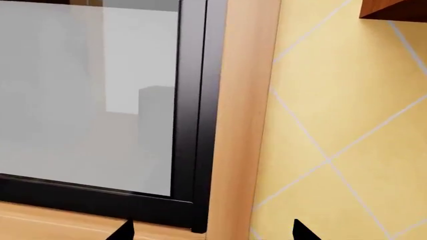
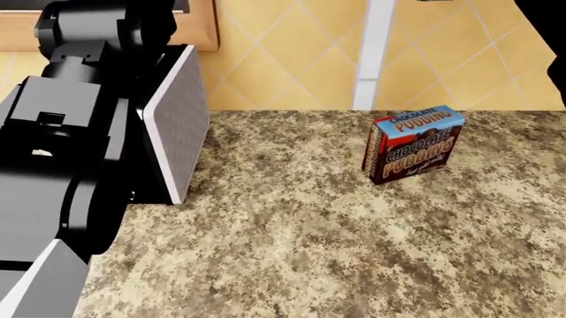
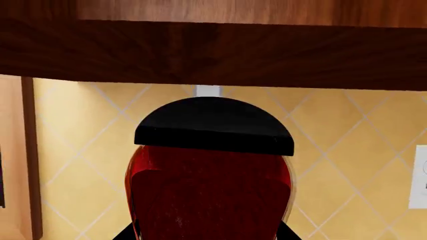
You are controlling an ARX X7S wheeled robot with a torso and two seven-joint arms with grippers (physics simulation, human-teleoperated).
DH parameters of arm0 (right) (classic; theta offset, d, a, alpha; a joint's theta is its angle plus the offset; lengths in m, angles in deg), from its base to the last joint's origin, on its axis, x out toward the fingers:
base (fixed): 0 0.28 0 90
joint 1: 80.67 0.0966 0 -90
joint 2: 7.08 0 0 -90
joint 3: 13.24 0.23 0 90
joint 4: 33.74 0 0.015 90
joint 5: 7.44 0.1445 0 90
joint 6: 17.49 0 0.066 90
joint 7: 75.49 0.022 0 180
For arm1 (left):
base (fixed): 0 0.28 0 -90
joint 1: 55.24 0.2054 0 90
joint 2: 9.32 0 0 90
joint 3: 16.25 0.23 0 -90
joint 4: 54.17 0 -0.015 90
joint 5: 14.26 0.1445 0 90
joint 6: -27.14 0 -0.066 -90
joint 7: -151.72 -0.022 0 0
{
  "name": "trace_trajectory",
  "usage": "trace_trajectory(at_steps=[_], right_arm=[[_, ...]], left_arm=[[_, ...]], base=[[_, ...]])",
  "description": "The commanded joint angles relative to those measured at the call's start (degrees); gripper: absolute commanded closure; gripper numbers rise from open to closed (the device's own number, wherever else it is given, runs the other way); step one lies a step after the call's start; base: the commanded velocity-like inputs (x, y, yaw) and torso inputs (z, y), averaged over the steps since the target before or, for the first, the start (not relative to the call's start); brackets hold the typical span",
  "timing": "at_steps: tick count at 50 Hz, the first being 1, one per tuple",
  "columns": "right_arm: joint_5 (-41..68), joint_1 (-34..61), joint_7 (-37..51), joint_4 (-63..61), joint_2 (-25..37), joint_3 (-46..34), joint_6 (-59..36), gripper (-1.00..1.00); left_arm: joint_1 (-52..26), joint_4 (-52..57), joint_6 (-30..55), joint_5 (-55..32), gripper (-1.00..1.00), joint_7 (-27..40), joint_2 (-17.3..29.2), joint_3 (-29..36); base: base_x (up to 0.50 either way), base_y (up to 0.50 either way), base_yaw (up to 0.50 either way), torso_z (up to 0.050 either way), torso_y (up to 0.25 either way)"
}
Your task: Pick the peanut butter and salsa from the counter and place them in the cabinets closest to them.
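In the right wrist view the salsa (image 3: 210, 195), a dark-red jar with a near-black lid, fills the space between the fingertips of my right gripper (image 3: 207, 235), which is shut on it. The jar is upright, just below the dark wooden underside of a wall cabinet (image 3: 213, 50). My left gripper (image 1: 212, 232) is open with nothing between its tips; it faces a window's black frame (image 1: 193, 125) and yellow wall tiles. The speckled counter (image 2: 309, 252) shows in the head view. The peanut butter is out of view.
A chocolate pudding box (image 2: 412, 144) stands on the counter near the back wall. My left arm (image 2: 89, 132) rises at the left and blocks that side. A white wall socket (image 3: 420, 175) is beside the jar. A cabinet corner (image 1: 393, 9) hangs near the left gripper.
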Motion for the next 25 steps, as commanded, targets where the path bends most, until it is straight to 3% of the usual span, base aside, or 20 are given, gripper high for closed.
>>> trace_trajectory(at_steps=[1,25], right_arm=[[8.64,-1.25,8.15,-7.41,3.00,3.55,1.46,1.00],[17.03,-3.54,17.48,-20.08,4.66,3.91,8.14,1.00]], left_arm=[[0.24,-0.04,-0.09,-0.24,-1.00,0.00,0.01,0.09],[0.38,-0.04,-0.07,0.96,-1.00,-0.25,0.06,-0.71]], base=[[0.00,0.00,0.00,0.000,0.000],[0.00,0.00,0.00,0.000,0.000]])
